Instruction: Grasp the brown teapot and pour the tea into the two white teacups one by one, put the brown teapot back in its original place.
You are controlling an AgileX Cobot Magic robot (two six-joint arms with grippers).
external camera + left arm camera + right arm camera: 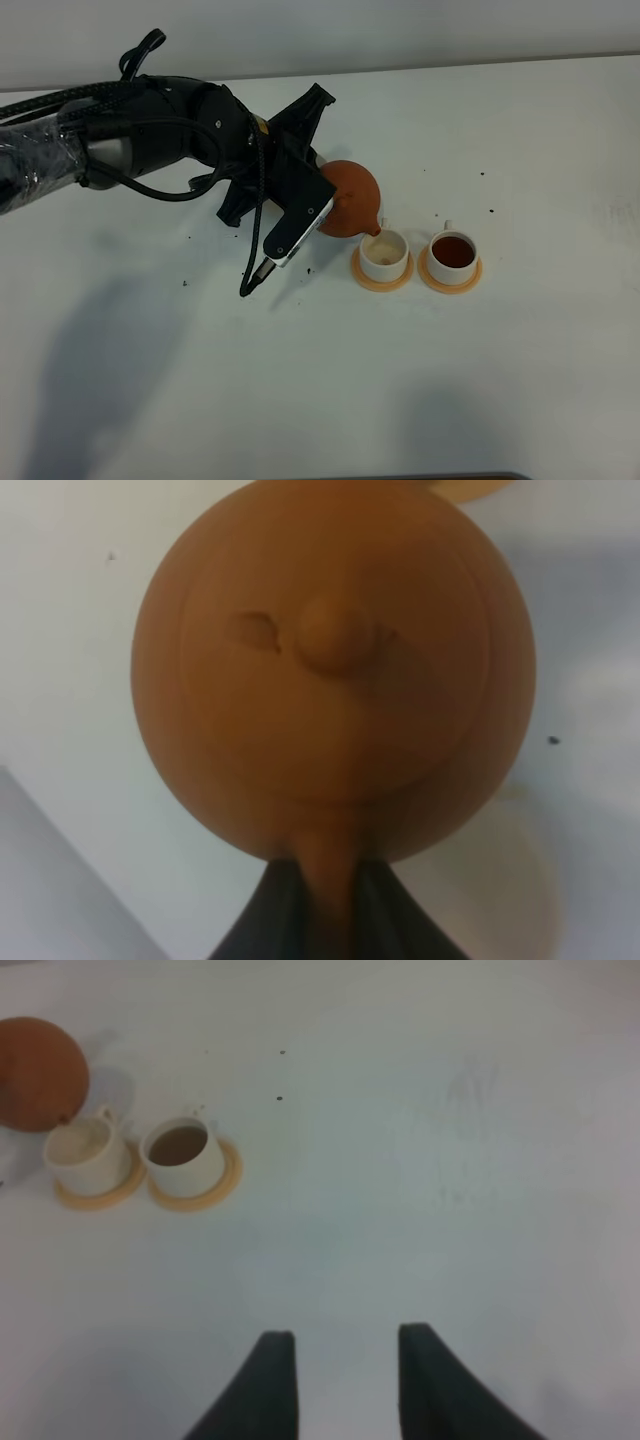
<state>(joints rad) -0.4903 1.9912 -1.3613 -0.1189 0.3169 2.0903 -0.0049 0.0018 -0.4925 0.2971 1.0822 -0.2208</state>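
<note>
The brown teapot [352,198] is tilted, its spout over the left white teacup [384,253], which looks pale inside. The right white teacup [453,255] holds dark tea. Each cup stands on an orange coaster [381,281]. My left gripper [330,905] is shut on the teapot's handle; the teapot [335,670] fills the left wrist view, lid knob facing the camera. A pale beige round saucer [525,880] shows partly beneath the pot. My right gripper [340,1380] is open and empty, far from the teapot [35,1072] and both cups [82,1150] [185,1152].
The left arm [150,140] and its cables reach from the left edge across the white table [320,380]. A few dark specks [187,283] lie on the table.
</note>
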